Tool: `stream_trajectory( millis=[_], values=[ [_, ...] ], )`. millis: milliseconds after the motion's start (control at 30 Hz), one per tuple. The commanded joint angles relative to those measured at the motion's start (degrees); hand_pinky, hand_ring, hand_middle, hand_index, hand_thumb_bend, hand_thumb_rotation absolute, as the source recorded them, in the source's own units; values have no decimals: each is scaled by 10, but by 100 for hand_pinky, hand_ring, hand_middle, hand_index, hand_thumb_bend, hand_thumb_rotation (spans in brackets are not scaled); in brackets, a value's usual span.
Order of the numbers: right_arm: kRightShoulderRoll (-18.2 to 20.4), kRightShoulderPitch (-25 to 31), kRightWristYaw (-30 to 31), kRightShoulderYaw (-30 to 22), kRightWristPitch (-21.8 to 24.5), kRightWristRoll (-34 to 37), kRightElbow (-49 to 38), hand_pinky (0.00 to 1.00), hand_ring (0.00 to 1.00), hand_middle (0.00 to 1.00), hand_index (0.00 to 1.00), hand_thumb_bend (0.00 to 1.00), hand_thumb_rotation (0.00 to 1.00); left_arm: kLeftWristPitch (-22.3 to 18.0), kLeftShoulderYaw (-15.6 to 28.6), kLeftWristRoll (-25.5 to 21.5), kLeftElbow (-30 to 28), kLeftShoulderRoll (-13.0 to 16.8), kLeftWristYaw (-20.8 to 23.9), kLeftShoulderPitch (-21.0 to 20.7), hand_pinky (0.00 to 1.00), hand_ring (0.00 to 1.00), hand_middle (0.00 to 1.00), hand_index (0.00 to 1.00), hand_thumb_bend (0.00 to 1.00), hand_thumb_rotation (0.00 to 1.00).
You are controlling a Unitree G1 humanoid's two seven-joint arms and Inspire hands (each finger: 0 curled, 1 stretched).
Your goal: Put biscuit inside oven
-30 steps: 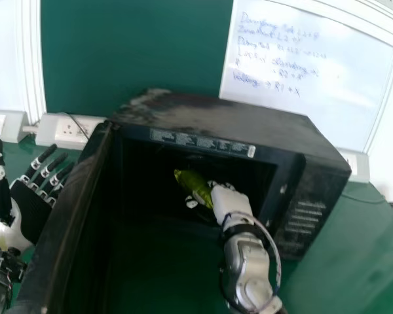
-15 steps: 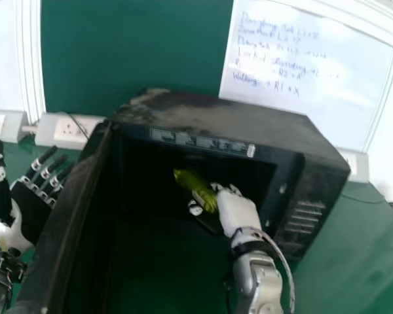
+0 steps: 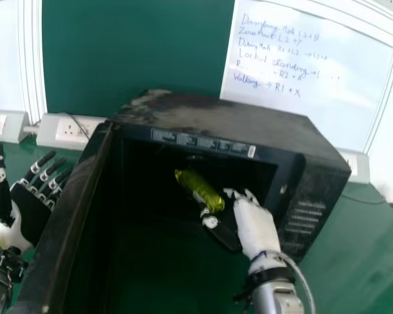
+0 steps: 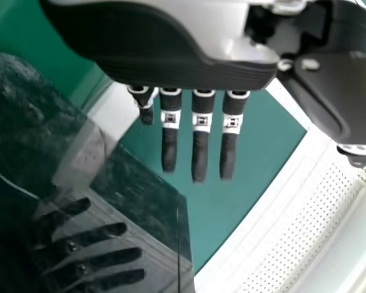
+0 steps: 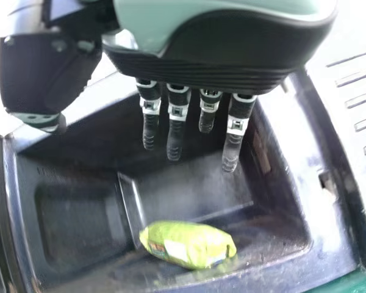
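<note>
A robot's right hand [image 3: 254, 226], released and empty, hovers near the green-wrapped biscuit packet [image 3: 200, 190] inside a microwave oven [image 3: 216, 114], placement apparently done, withdrawal next.

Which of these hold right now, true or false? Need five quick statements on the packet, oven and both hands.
1. The biscuit packet lies inside the oven. True.
2. The right hand is curled tightly round the packet. False: its fingers are straight, not wrapped round it.
3. The oven door is open. True.
4. The left hand is inside the oven. False: it is outside, beside the open door, on the robot's left.
5. The packet's wrapper is mainly yellow-green. True.
</note>
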Motion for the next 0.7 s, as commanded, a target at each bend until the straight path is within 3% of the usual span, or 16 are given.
stream_trajectory(
  millis=[0,233,433,567,667],
  values=[
    [7,18,-23,-19,-21,11,-18,69,80,82,86,75,57,7,-2,-2,3,8,3,-6,83,73,69,68,65,24],
    [20,65,-49,-52,-61,29,-46,67,78,81,85,76,59,8,-6,6,7,6,2,-8,83,74,70,70,67,25],
    [28,101,-73,-96,-107,91,-55,67,77,81,84,75,59,13,-12,4,7,3,8,-11,84,75,71,71,68,25],
    [34,125,-74,-126,-129,137,-67,69,78,82,85,77,62,19,-15,-6,3,5,6,-13,88,81,78,79,59,26],
    [43,141,-76,-151,-147,188,-72,70,77,81,85,79,61,20,-20,-12,1,2,5,-15,89,81,77,79,57,24]
  ],
)
